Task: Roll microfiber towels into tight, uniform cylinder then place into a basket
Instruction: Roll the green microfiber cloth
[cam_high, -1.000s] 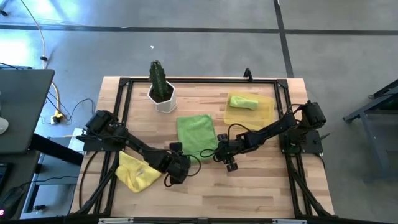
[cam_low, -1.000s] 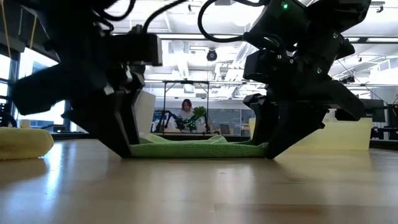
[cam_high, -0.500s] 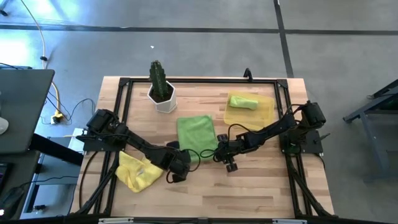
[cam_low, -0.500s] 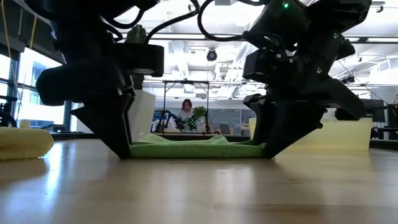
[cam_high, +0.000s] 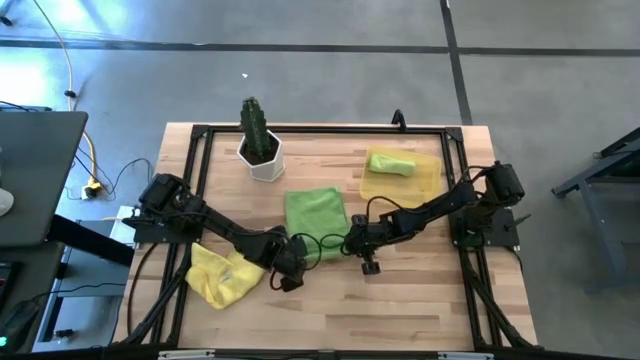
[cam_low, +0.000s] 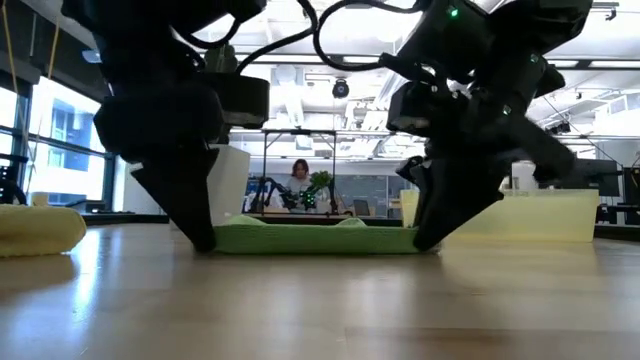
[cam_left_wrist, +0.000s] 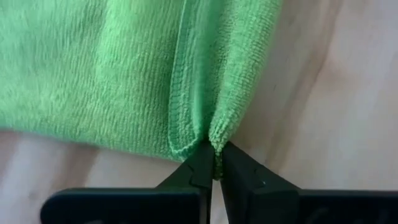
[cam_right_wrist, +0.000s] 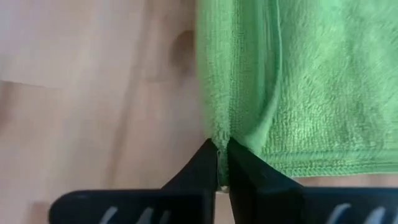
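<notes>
A lime green microfiber towel (cam_high: 316, 213) lies flat in the middle of the table. My left gripper (cam_high: 291, 266) is shut on its near left corner and my right gripper (cam_high: 357, 246) on its near right corner. In the low view the towel (cam_low: 310, 238) stretches between the left gripper (cam_low: 205, 240) and the right gripper (cam_low: 425, 238). The yellow basket (cam_high: 428, 180) at the far right holds a rolled green towel (cam_high: 390, 163). A yellow towel (cam_high: 222, 276) lies crumpled at the near left. My left gripper pinches the towel's near left corner (cam_left_wrist: 214, 138) between its two fingertips, coming steeply from above. The hemmed edge puckers into a small fold at the tips. The rest of the towel lies flat on the table. My right gripper pinches the towel's near right corner (cam_right_wrist: 221, 138) between its two fingertips, slanting down from the near side. The cloth gathers into a small ridge at the tips. The corner stays on the table.
A white pot with a green cactus (cam_high: 260, 150) stands at the far left, just beyond the towel. A black frame (cam_high: 300, 130) runs round the table's edges. Bare wood (cam_high: 400, 290) lies along the near side.
Both grippers have shut on the towel's near corners, with both hands staying where they were. My left gripper has also rolled about its own pointing line. The cloth at each corner is now puckered between the fingertips.
</notes>
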